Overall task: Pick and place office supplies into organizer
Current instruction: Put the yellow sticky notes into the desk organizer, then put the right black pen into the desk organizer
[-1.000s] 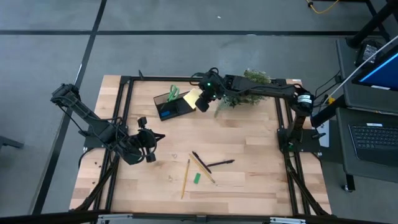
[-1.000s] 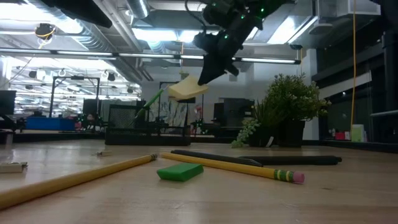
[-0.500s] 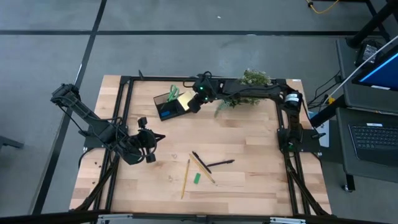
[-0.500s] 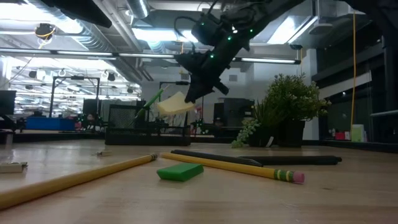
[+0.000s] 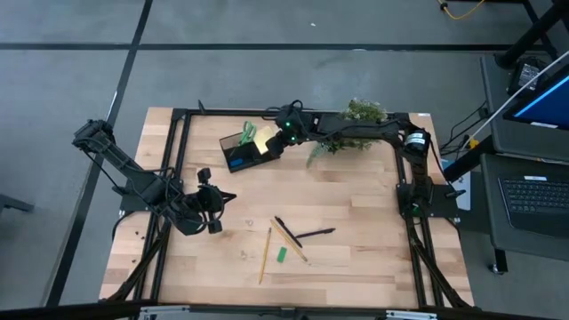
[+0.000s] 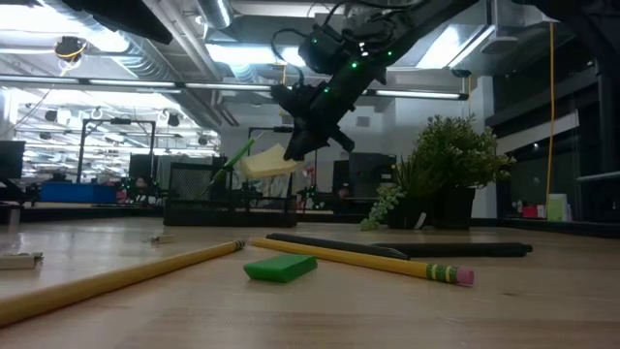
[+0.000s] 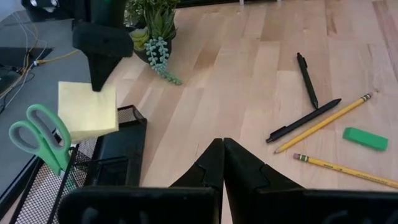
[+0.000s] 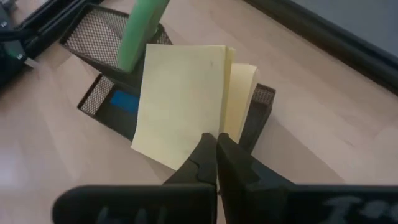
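Fingers of the left gripper were pressed together on nothing, well above the desk near its left side. Further right, the organizer held green-handled scissors and a small blue block. Above its right end hung the sticky-note pad, its upper edge pinched between the right gripper fingers. Pencils, pens and a green block lay mid-desk.

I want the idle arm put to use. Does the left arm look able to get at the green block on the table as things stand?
Probably yes. The left gripper is shut and holds nothing, and a pencil lies between it and the green block. Two pencils lie beside the block; the right gripper is away over the organizer.
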`<state>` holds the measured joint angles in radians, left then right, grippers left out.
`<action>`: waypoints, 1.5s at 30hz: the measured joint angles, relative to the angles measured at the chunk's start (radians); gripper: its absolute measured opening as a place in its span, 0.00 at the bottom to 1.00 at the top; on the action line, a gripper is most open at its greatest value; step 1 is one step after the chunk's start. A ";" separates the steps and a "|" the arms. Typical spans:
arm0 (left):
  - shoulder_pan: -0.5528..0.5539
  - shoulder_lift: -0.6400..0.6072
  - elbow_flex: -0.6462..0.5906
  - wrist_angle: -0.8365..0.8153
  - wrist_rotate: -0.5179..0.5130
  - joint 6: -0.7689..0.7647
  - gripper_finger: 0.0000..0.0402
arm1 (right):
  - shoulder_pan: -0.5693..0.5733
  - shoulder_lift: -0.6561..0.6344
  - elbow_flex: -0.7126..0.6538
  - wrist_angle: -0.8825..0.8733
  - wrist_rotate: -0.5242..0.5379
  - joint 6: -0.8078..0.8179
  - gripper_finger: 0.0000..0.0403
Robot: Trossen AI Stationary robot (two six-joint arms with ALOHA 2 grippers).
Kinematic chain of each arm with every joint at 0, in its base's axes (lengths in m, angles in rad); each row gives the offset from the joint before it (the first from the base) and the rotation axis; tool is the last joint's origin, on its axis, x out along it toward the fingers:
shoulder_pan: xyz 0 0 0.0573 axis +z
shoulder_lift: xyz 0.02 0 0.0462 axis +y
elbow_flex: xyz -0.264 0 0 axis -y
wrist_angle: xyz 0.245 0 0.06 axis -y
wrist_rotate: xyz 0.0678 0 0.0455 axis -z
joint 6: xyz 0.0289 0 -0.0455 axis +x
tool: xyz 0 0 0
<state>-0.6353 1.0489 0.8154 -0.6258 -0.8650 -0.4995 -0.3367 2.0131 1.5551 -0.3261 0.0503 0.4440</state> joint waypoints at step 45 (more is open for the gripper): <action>-0.005 0.000 0.000 0.001 0.023 -0.001 0.00 | 0.000 0.129 0.000 0.056 -0.046 0.022 0.25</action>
<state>-0.6403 1.0489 0.8154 -0.6250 -0.8421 -0.5006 -0.3370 2.1418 1.5551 -0.2703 0.0040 0.4656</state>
